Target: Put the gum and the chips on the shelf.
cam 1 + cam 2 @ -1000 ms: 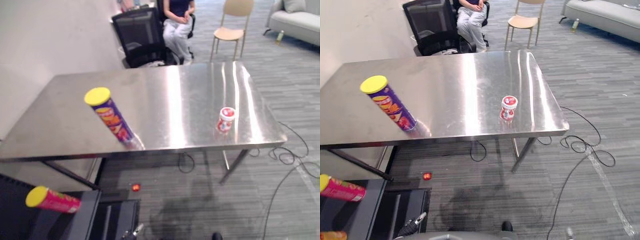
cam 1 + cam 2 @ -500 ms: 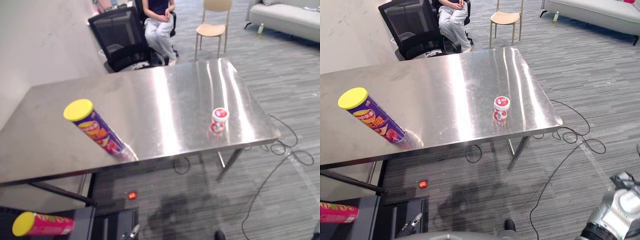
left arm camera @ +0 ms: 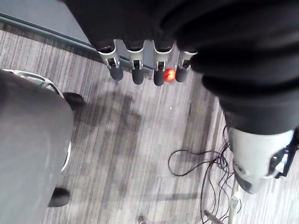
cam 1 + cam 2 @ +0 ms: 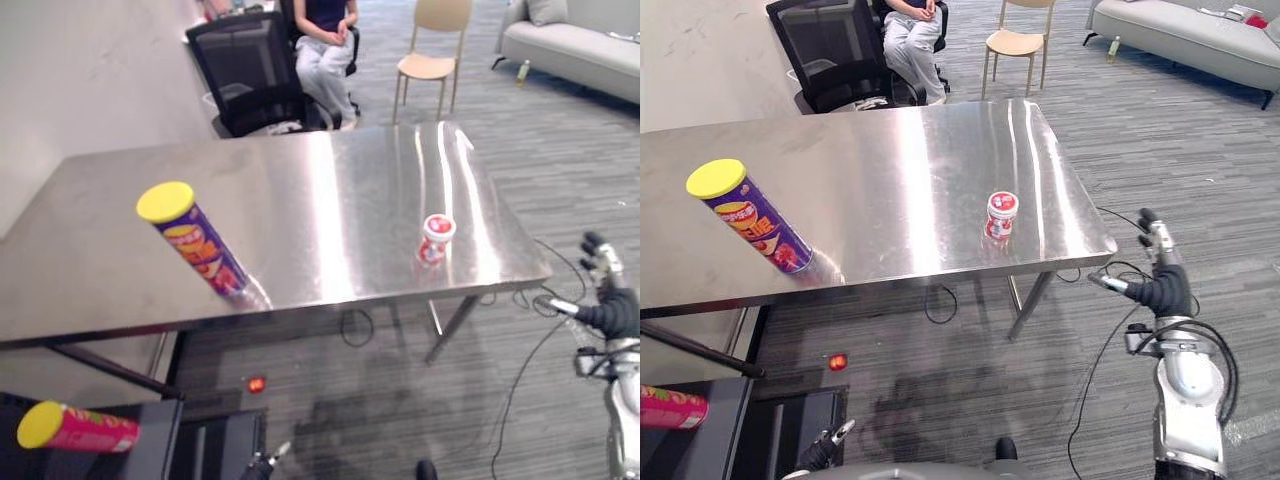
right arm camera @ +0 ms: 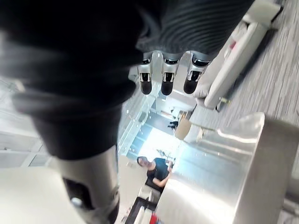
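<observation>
since neither hand is holding anything, i'd say the job hasn't really started. both task items sit on the steel table (image 4: 330, 190). the chips can (image 4: 195, 243), purple with a yellow lid, stands on its base close to the front edge on the robot's left. the gum tub (image 4: 434, 238), white and red, is near the front right corner, well apart from the can.

the right hand (image 4: 1162, 278) hangs out past that right corner, off the table, with straight, slightly spread fingers (image 5: 167, 80) and nothing in them. my read is it's up there because the gum is the item nearest that side, so a reach in from the right makes sense. the left hand (image 3: 137, 73) points its fingers down at the floor, also straight and empty, so it looks parked.

down at the lower left there's a dark shelf (image 4: 160, 445) with a pink can (image 4: 75, 428) standing upright on it. i'm guessing that's the drop spot, which would explain the chips being on the left end, closest to it.

a person (image 4: 325, 40) sits in an office chair (image 4: 250, 75) behind the table, out of the way.
</observation>
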### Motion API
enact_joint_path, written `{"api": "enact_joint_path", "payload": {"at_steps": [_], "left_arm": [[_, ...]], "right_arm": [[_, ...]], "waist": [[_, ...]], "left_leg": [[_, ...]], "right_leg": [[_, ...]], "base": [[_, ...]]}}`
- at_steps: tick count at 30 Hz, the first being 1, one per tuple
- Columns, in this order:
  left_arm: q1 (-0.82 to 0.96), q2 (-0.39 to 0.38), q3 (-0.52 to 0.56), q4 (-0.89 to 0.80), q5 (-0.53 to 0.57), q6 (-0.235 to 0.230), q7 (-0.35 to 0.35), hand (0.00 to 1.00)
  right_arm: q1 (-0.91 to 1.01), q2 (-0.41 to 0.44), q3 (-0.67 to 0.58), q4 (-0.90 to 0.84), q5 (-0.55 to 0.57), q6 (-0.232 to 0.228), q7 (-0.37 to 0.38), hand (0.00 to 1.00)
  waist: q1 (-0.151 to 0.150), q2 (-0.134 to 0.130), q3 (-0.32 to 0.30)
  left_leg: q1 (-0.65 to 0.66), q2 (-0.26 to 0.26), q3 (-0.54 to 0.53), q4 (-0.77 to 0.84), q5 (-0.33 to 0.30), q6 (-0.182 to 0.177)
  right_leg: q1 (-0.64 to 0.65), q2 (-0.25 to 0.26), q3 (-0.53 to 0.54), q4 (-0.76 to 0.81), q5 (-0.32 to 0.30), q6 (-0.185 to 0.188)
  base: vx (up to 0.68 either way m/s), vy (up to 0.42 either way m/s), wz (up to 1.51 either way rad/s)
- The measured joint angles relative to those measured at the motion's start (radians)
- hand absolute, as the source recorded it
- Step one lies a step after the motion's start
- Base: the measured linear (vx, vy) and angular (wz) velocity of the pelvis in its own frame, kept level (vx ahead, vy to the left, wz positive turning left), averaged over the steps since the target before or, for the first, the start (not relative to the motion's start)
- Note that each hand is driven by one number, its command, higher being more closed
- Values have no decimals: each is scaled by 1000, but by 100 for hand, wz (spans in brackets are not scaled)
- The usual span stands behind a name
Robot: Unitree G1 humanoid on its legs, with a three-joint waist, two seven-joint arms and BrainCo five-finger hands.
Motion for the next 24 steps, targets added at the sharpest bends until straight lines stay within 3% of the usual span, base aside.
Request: {"api": "enact_joint_path", "payload": {"at_steps": [10, 24], "left_arm": [[-8, 14, -34, 2, 37, 0, 5, 0], [-8, 14, -33, 0, 39, 1, 36, 0]], "right_arm": [[-33, 9, 124, 82, 0, 3, -17, 0], [-150, 112, 81, 176, -2, 7, -156, 0]], "waist": [[3, 1, -3], [3, -4, -2]], "left_leg": [[-3, -4, -53, -26, 29, 3], [2, -6, -95, -76, 74, 2]], "right_leg": [[19, -2, -55, -3, 0, 0], [33, 1, -95, -13, 3, 2]], "base": [[-10, -16, 15], [-19, -19, 9]]}}
